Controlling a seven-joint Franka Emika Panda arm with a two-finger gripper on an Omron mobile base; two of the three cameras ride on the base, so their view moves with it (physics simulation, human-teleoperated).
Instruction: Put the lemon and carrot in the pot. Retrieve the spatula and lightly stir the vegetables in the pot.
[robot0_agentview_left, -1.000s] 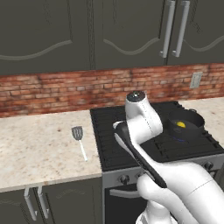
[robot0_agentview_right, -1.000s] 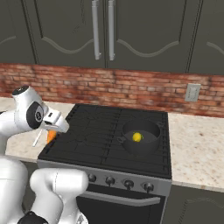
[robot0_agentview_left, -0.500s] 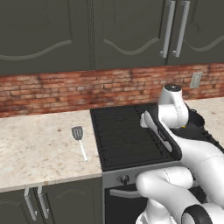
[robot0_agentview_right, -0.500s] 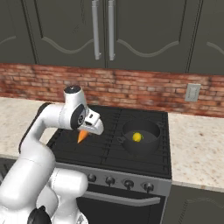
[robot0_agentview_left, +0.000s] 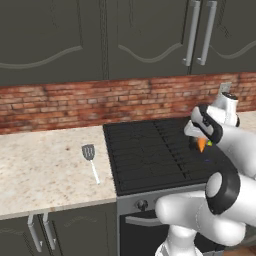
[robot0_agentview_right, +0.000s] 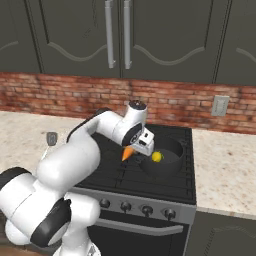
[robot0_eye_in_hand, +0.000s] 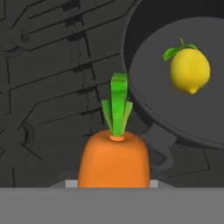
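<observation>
My gripper (robot0_agentview_right: 134, 149) is shut on the orange carrot (robot0_agentview_right: 128, 153), which hangs point down over the stove just left of the black pot (robot0_agentview_right: 149, 170). In the hand view the carrot (robot0_eye_in_hand: 114, 159) fills the bottom centre, green tuft up, beside the pot's rim (robot0_eye_in_hand: 131, 94). The yellow lemon (robot0_eye_in_hand: 189, 70) lies inside the pot (robot0_eye_in_hand: 166, 103); from the right base it shows as the lemon (robot0_agentview_right: 157, 156). In the left base view the gripper (robot0_agentview_left: 200, 139) holds the carrot (robot0_agentview_left: 201, 144) at the stove's right side. The spatula (robot0_agentview_left: 90, 157) lies flat on the counter, left of the stove.
The black stovetop (robot0_agentview_left: 150, 150) with raised grates spreads under the arm. A speckled beige counter (robot0_agentview_left: 45, 170) runs to the left and another stretch (robot0_agentview_right: 225, 170) to the right. A brick backsplash (robot0_agentview_right: 75, 95) and dark cabinets stand behind. The spatula (robot0_agentview_right: 51, 139) lies left of the arm.
The arm has swung rightwards across the stove, carrying the carrot from the stove's left edge to just beside the pot. Lemon and spatula have stayed put.
</observation>
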